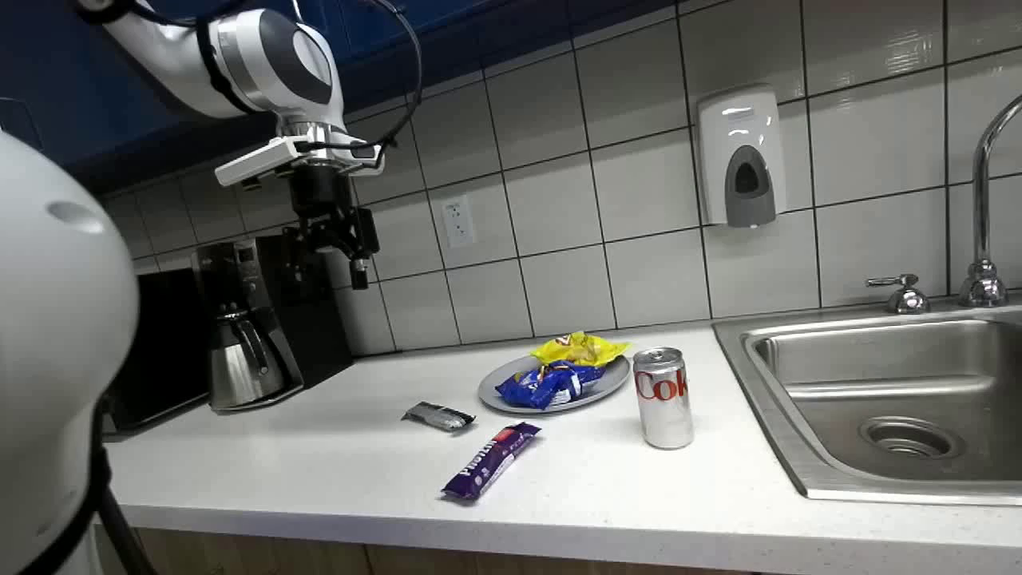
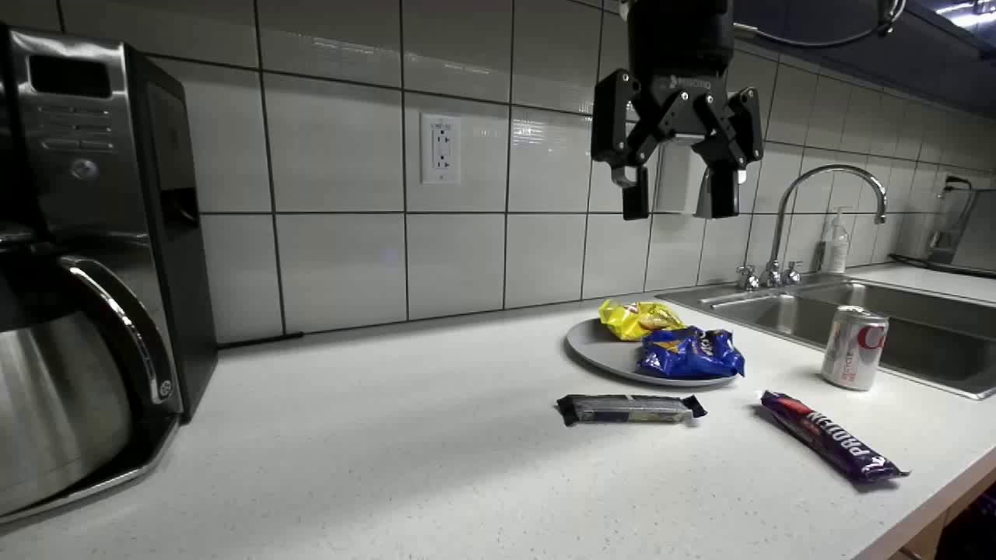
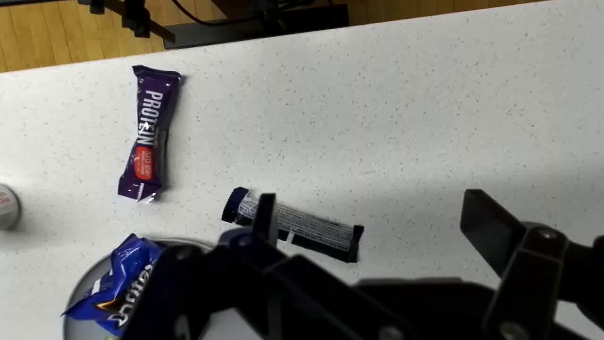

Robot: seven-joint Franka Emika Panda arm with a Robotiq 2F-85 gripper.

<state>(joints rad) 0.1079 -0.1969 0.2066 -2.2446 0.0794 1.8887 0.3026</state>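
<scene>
Hovering gripper (image 2: 681, 206): spread, holding nothing.
Gray plate (image 2: 597, 348), far: bears yellow bag (image 2: 640, 319), blue bag (image 2: 691, 355).
Counter (image 2: 436, 467), near: black bar (image 2: 630, 409), purple bar (image 2: 829, 439), ungripped.

- In the wrist view, cannot read the tiny print on the dark-ended bar (image 3: 311, 229); lose part behind the gripper (image 3: 372, 208);
- There, catch only a slice of the can (image 3: 7, 208) at the left edge; lose much of the plate (image 3: 75, 330) below;
- In an exterior view, miss part of the coffee maker (image 2: 93, 202) past the left edge;
- In an exterior view, miss part of the faucet (image 1: 981, 216) and sink (image 1: 768, 399) past the right edge.
</scene>
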